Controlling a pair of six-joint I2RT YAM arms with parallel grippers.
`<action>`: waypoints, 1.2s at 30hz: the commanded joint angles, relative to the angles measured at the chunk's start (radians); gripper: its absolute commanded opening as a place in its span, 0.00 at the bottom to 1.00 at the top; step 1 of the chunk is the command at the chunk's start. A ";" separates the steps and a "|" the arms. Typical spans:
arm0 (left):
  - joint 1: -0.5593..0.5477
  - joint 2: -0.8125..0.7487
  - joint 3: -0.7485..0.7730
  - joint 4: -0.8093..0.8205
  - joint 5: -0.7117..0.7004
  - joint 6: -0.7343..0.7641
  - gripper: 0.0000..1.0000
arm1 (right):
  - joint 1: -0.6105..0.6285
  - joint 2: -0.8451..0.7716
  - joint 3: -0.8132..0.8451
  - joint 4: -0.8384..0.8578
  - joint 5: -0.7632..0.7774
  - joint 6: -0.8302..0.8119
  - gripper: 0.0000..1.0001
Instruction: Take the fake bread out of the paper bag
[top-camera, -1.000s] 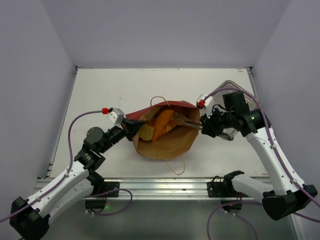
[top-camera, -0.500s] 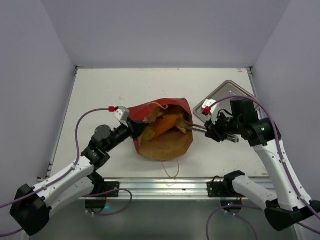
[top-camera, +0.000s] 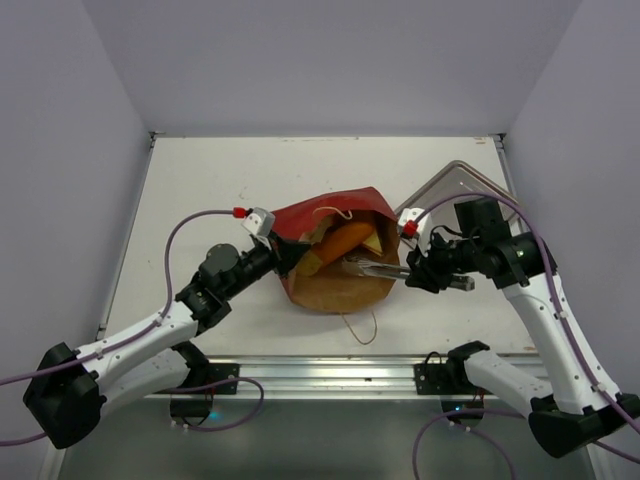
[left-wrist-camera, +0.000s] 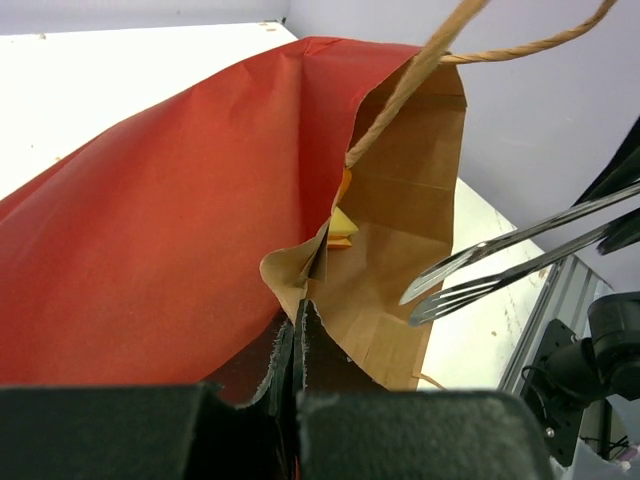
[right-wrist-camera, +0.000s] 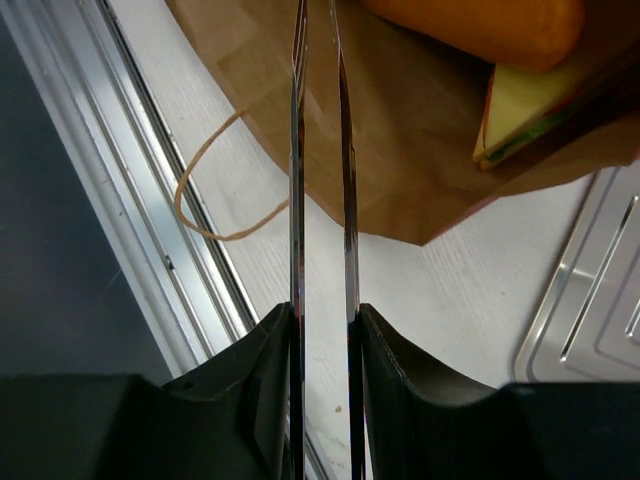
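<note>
The paper bag (top-camera: 335, 288), red outside and brown inside, lies on its side with its mouth toward the right. An orange bread loaf (top-camera: 345, 242) and a sandwich-like piece (top-camera: 373, 240) sit in the mouth. My left gripper (top-camera: 283, 256) is shut on the bag's left rim and holds it up; the wrist view shows the pinch (left-wrist-camera: 300, 320) on the bag (left-wrist-camera: 180, 230). My right gripper (top-camera: 415, 272) is shut on metal tongs (top-camera: 375, 268). The tongs (right-wrist-camera: 320, 150) are slightly apart and empty, lying over the bag's brown lower flap, beside the loaf (right-wrist-camera: 480, 25) and the sandwich piece (right-wrist-camera: 520, 110).
A silver metal tray (top-camera: 450, 185) lies at the back right, next to the bag, and shows in the right wrist view (right-wrist-camera: 590, 310). A tan loop handle (top-camera: 362, 328) trails toward the aluminium rail (top-camera: 320, 372) at the near edge.
My left gripper has moved right with the bag's rim, shifting the bag right. The tongs have come off the loaf and moved nearer, over the lower flap. More of the tray shows.
</note>
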 joint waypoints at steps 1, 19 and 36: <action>-0.025 -0.001 0.059 0.079 -0.047 -0.029 0.00 | 0.009 0.033 0.005 0.063 -0.053 0.039 0.35; -0.081 0.086 0.146 0.111 -0.102 -0.076 0.00 | 0.167 0.157 0.007 0.263 0.130 0.191 0.43; -0.084 0.065 0.137 0.123 -0.128 -0.093 0.00 | 0.235 0.241 0.011 0.355 0.231 0.226 0.45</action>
